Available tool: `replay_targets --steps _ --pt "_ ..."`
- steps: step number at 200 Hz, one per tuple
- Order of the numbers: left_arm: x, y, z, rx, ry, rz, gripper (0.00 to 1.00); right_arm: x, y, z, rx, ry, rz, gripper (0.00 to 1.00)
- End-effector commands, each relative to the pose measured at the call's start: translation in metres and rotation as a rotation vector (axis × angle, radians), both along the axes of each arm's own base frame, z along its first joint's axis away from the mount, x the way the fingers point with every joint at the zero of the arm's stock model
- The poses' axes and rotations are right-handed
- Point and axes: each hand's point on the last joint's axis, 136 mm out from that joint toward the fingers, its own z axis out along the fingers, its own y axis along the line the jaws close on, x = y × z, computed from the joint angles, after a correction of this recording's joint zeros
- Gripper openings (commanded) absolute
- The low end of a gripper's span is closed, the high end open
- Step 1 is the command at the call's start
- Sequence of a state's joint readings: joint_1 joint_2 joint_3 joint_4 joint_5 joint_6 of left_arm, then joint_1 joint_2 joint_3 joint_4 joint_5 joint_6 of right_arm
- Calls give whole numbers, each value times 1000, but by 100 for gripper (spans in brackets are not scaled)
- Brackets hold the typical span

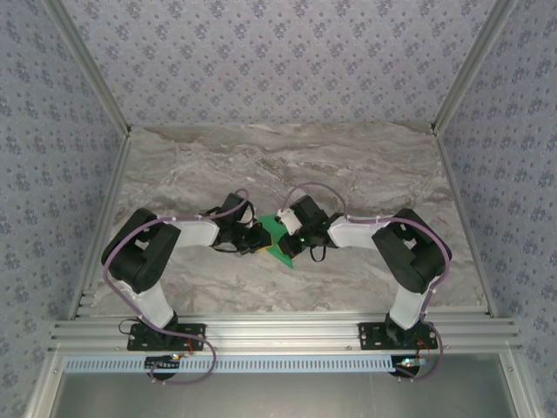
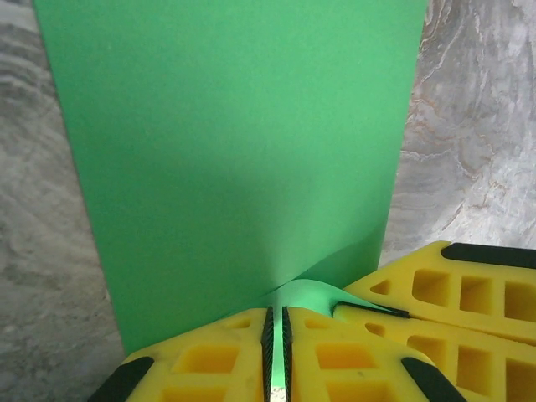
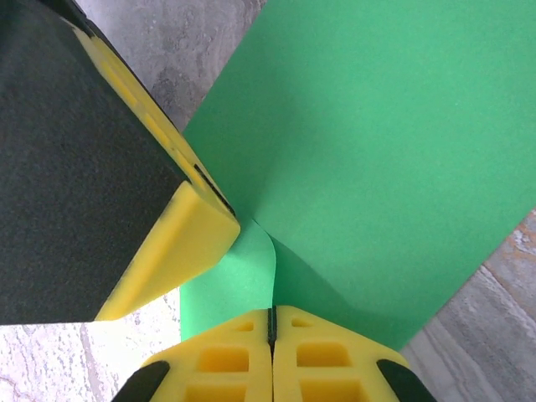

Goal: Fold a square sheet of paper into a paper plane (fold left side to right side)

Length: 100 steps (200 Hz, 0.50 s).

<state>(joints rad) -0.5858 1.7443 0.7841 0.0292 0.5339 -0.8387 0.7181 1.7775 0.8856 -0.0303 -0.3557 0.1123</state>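
Two grippers, one green edge, mid-table

The left gripper (image 2: pixel 275 356) is slightly open and the right gripper (image 3: pixel 270 347) is clenched on the square sheet of paper (image 1: pixel 277 233), just beside one another. The rest of the sheet spreads away from both jaws over the marble table (image 1: pixel 348 174).

Blue-grey flowery wallpaper (image 1: pixel 278 61) is covering the walls on three sides, and a grey marbled surface (image 1: pixel 348 165) is stretching across the middle. Silver aluminium rails (image 1: pixel 287 333) are running along its near edge, with posts (image 1: pixel 87 63) rising at the corners.
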Motion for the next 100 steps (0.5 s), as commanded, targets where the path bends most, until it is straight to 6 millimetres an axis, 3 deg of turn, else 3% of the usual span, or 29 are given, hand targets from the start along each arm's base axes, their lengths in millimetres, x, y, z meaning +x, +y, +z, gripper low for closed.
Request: replay_targets --steps 1,44,76,100 --pt "-12 13 -21 79 33 1 14 -22 -16 -31 -115 91 17 7" --pt "-19 21 -30 113 50 7 14 -19 -12 -26 -82 99 10 9" --pt "-21 25 -36 134 60 9 13 1 -4 7 -7 61 -25 25" --pt "-21 26 -38 143 59 9 13 16 -12 30 13 31 -70 35"
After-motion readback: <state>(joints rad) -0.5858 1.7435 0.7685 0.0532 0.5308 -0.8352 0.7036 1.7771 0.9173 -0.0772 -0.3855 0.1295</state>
